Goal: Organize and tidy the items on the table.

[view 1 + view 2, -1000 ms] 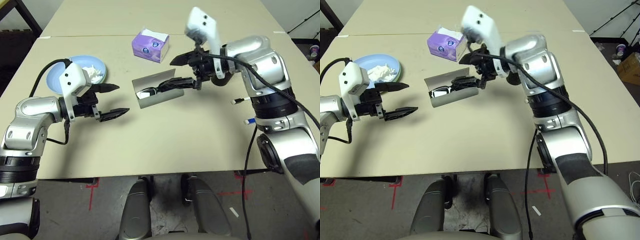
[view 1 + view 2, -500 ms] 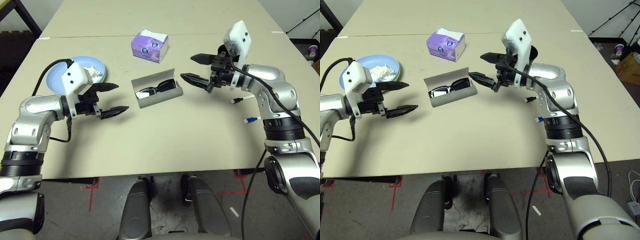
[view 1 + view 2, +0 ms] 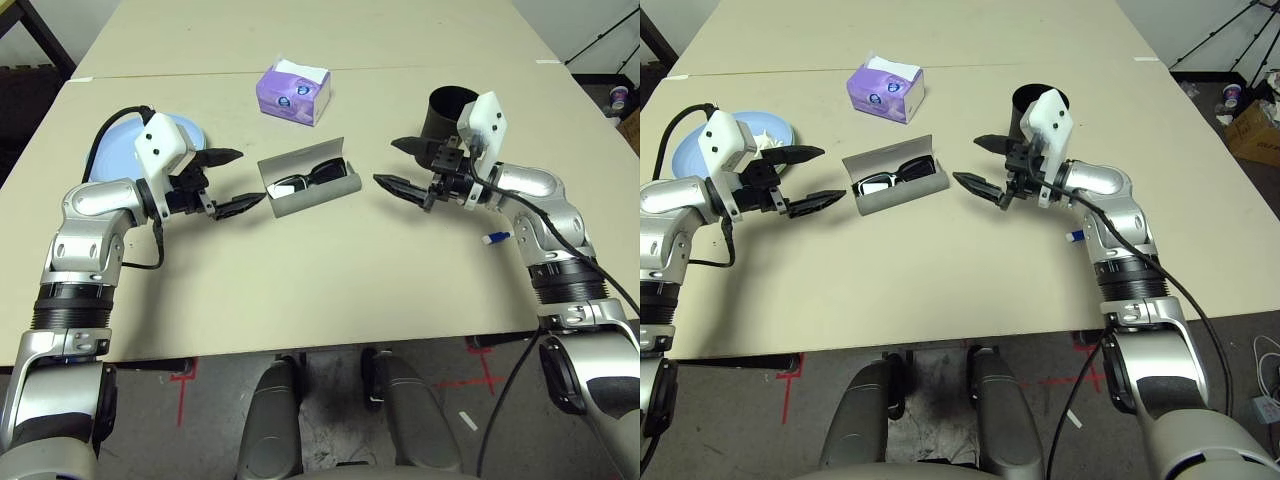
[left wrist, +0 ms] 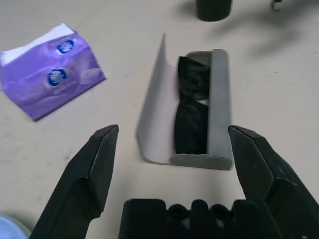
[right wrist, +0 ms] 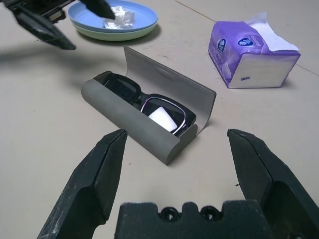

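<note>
While the table (image 3: pixel 330 290) carries everything, the piece that matters now is the grey glasses case (image 3: pixel 312 182), lying open mid-table with its lid up on the far side and the black sunglasses (image 3: pixel 312 179) seated inside.

Key relation: the case sits between the two claws. Its long axis runs left-right, slightly skewed, right end farther. The left gripper (image 3: pixel 232 182) is just beside the case's left end and pointing right at it. The right gripper (image 3: pixel 403 166) faces the right end from near, but with more gap. So the left arm is nearer. Both claws are spread wide, holding nothing. My read: next step is shutting the lid, likely one claw steadying an end while the other pushes the lid down toward the near side.

Other items:
- stacked blue and green plates (image 5: pixel 113 20) with crumpled tissue (image 5: pixel 119 14), far left, behind the left arm
- purple tissue pack (image 3: pixel 294 90), far of the case
- black cup (image 3: pixel 448 114), right, just behind the right gripper
- marker pen (image 3: pixel 497 238), right, by the right forearm

Change versus a second ago: the right gripper was over the case, fingers at the sunglasses; it has pulled back right and dropped lower, uncovering the cup. The left gripper has closed in on the case's left end. The case stayed where it was.
</note>
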You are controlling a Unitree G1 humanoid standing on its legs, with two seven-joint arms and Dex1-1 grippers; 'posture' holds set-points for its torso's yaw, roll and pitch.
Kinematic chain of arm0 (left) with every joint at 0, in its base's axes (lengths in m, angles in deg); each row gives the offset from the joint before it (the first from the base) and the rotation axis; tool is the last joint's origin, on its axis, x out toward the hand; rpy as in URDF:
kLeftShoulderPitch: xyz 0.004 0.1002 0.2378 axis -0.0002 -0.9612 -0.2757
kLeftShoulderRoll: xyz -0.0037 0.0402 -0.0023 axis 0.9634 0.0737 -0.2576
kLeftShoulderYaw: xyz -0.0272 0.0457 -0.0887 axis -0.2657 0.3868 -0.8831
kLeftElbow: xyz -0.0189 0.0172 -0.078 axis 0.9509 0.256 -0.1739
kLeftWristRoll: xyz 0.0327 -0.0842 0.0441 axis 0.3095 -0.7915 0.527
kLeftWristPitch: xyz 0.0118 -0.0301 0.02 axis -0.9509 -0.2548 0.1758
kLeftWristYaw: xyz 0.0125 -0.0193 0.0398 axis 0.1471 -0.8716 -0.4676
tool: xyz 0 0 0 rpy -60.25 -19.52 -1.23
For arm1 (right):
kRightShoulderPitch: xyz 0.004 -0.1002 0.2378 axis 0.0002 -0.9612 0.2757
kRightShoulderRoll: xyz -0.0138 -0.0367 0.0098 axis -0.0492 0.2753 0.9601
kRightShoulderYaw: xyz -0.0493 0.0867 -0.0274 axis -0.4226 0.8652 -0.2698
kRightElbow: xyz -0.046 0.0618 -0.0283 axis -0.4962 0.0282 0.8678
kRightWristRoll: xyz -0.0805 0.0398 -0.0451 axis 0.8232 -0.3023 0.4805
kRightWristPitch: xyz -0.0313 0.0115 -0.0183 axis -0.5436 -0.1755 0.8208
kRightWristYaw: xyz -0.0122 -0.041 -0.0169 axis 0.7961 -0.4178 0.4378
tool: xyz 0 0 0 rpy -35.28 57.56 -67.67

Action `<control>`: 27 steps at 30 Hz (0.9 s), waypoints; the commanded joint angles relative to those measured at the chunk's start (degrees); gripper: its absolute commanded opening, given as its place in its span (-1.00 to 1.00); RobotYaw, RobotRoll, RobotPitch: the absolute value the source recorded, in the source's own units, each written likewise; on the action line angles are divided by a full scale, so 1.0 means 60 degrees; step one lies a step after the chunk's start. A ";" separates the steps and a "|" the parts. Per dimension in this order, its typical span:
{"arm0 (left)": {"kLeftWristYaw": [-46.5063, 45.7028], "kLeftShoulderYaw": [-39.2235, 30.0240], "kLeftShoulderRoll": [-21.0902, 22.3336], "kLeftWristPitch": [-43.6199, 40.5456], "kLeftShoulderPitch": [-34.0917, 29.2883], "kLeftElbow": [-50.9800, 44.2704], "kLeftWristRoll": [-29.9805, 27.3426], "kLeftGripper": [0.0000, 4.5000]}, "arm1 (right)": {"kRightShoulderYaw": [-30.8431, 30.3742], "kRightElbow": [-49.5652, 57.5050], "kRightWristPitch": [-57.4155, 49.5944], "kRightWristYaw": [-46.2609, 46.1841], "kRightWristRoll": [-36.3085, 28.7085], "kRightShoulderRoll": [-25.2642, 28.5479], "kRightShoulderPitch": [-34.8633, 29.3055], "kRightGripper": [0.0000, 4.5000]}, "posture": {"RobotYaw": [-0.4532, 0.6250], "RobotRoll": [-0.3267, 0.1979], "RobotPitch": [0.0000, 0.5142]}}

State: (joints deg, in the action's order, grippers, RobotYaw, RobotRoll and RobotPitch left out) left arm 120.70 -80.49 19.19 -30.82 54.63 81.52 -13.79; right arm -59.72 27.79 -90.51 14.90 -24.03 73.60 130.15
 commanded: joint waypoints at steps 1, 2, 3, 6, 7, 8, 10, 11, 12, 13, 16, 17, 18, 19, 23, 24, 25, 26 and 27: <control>0.0159 0.0169 -0.0003 0.0624 0.0383 0.0848 0.0380 0.92 | -0.0181 0.0427 0.0039 0.0107 -0.0088 0.0169 -0.0091 1.00 | -0.21 0.25 -0.22; 0.0203 0.0164 0.0007 0.0685 0.0463 0.0969 0.0373 0.82 | -0.0178 0.0535 -0.0015 0.0087 -0.0116 0.0179 -0.0130 1.00 | -0.21 0.25 -0.22; 0.0292 0.0176 0.0044 0.0670 0.0539 0.1082 0.0365 0.72 | -0.0170 0.0649 -0.0080 0.0078 -0.0152 0.0198 -0.0172 1.00 | -0.22 0.25 -0.23; 0.0527 0.0192 0.0106 0.0738 0.0790 0.1475 0.0381 0.23 | -0.0165 0.0898 -0.0184 0.0050 -0.0206 0.0266 -0.0251 1.00 | -0.23 0.25 -0.22; 0.0578 0.0193 0.0118 0.0778 0.0882 0.1630 0.0405 0.07 | -0.0165 0.0963 -0.0220 0.0042 -0.0222 0.0284 -0.0274 1.00 | -0.23 0.25 -0.22; 0.0622 0.0205 0.0125 0.0857 0.1012 0.1844 0.0455 -0.07 | -0.0169 0.1019 -0.0247 0.0033 -0.0236 0.0305 -0.0296 1.00 | -0.23 0.25 -0.22; 0.0690 0.0243 0.0107 0.1084 0.1295 0.2330 0.0570 -0.42 | -0.0185 0.1113 -0.0299 0.0019 -0.0262 0.0343 -0.0334 1.00 | -0.24 0.25 -0.22; 0.0717 0.0275 0.0094 0.1236 0.1440 0.2595 0.0649 -0.58 | -0.0189 0.1165 -0.0331 0.0013 -0.0275 0.0358 -0.0353 1.00 | -0.25 0.25 -0.22; 0.0744 0.0313 0.0068 0.1418 0.1603 0.2889 0.0742 -0.76 | -0.0193 0.1223 -0.0372 0.0007 -0.0288 0.0373 -0.0368 1.00 | -0.25 0.25 -0.22; 0.0734 0.0319 0.0018 0.1584 0.1761 0.3156 0.0807 -0.93 | -0.0197 0.1283 -0.0423 0.0004 -0.0309 0.0390 -0.0379 1.00 | -0.26 0.25 -0.22; 0.0675 0.0409 -0.0201 0.2238 0.2313 0.3978 0.1069 -0.99 | -0.0237 0.1409 -0.0581 0.0169 -0.0370 0.0559 -0.0479 1.00 | -0.27 0.25 -0.22; 0.0705 0.0446 -0.0261 0.2424 0.2464 0.4195 0.1153 -0.99 | -0.0301 0.1407 -0.0574 0.0286 -0.0345 0.0656 -0.0534 1.00 | -0.27 0.25 -0.22; 0.0741 0.0463 -0.0302 0.2568 0.2574 0.4375 0.1211 -0.99 | -0.0353 0.1404 -0.0563 0.0358 -0.0331 0.0725 -0.0569 1.00 | -0.27 0.25 -0.22; 0.0797 0.0505 -0.0364 0.2676 0.2681 0.4545 0.1265 -0.99 | -0.0375 0.1324 -0.0540 0.0345 -0.0307 0.0755 -0.0588 1.00 | -0.28 0.25 -0.22; 0.1094 0.0601 -0.0549 0.2909 0.2971 0.5022 0.1383 -0.99 | -0.0428 0.1126 -0.0487 0.0287 -0.0247 0.0793 -0.0575 1.00 | -0.28 0.25 -0.21; 0.1225 0.0628 -0.0614 0.2922 0.3013 0.5112 0.1390 -0.99 | -0.0444 0.1096 -0.0484 0.0276 -0.0228 0.0785 -0.0552 1.00 | -0.28 0.25 -0.21; 0.1309 0.0641 -0.0670 0.2951 0.3049 0.5206 0.1395 -0.99 | -0.0452 0.1082 -0.0496 0.0260 -0.0228 0.0768 -0.0530 1.00 | -0.28 0.25 -0.21; 0.1364 0.0652 -0.0709 0.2976 0.3082 0.5278 0.1401 -0.99 | -0.0454 0.1067 -0.0498 0.0256 -0.0227 0.0762 -0.0511 1.00 | -0.29 0.25 -0.20; 0.1374 0.0673 -0.0770 0.3041 0.3140 0.5398 0.1444 -0.99 | -0.0470 0.1092 -0.0488 0.0250 -0.0217 0.0755 -0.0500 1.00 | -0.30 0.25 -0.19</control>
State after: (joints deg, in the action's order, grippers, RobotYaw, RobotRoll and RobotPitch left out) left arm 127.95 -77.27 14.89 -13.38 72.88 112.19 -6.30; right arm -61.66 34.34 -93.57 16.31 -25.42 77.66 127.49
